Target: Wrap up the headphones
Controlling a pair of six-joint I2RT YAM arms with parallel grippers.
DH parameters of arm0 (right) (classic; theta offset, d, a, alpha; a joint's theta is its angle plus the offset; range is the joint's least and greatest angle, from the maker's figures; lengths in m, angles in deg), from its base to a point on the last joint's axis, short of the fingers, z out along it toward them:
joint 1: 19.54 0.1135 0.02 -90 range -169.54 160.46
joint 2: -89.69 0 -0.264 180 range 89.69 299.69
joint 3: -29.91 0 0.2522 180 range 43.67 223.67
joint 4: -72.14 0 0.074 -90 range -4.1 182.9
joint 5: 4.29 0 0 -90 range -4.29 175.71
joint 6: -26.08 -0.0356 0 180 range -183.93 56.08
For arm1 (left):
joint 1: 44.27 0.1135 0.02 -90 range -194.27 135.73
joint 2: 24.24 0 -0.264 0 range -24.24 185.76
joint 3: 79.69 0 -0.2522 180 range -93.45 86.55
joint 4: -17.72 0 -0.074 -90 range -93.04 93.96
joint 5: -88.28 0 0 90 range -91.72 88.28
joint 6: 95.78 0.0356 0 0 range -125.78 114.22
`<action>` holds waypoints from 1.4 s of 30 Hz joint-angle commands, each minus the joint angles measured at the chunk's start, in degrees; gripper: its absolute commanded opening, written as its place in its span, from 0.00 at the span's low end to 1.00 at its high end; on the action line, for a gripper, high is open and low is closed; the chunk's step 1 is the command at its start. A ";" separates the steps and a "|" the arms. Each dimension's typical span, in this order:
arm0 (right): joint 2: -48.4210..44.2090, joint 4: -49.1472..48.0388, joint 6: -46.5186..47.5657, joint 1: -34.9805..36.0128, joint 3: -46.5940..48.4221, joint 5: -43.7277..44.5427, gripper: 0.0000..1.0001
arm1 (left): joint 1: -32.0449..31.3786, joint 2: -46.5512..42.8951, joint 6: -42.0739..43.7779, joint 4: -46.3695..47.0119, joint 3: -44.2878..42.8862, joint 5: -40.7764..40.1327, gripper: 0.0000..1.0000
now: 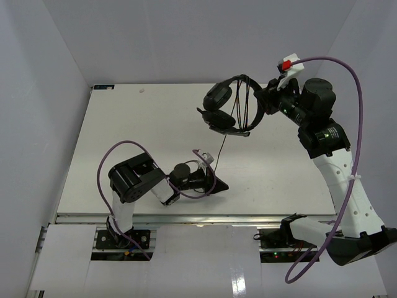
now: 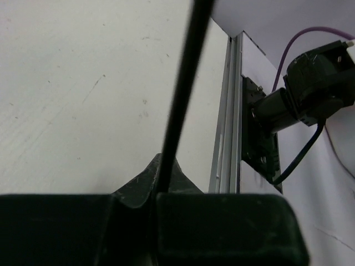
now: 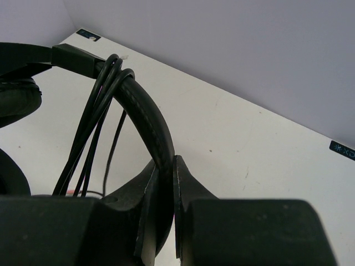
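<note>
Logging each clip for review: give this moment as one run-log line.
phase: wrapping | right gripper: shut on headband, headphones held aloft | left gripper: pinching cord | cord: several loops over headband

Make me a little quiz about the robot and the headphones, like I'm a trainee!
1. True or false: the right gripper grips the headphones by an earcup.
2. What does the left gripper pinch? A) the cord B) a plug C) nothing
3. Fill in: the cord is looped around the ____.
Key: 1 false, it grips the headband; 2 A; 3 headband.
</note>
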 commanded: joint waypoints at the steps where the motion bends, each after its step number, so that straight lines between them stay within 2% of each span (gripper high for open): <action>1: 1.81 -4.29 -3.66 -1.28 3.86 5.81 0.08 | -3.46 -6.34 1.95 2.47 2.68 -3.78 0.06; 11: 4.75 -5.78 -5.09 -1.76 3.49 14.87 0.08 | -13.48 -16.46 8.98 -13.82 0.32 -11.54 0.05; 20: 3.62 -8.28 -2.52 -1.24 -1.61 19.52 0.08 | -20.16 -32.16 15.66 -39.66 -4.55 -17.91 0.05; 27: 1.94 -11.02 1.97 0.12 -5.53 22.44 0.08 | -23.36 -41.41 20.70 -57.66 -13.84 -21.53 0.05; 34: 1.35 -11.67 4.56 2.40 -9.84 23.40 0.08 | -23.72 -41.42 24.94 -69.94 -23.39 -22.59 0.06; 42: 1.01 -13.41 8.09 4.95 -14.88 26.00 0.08 | -23.64 -34.59 33.37 -82.35 -39.61 -27.42 0.06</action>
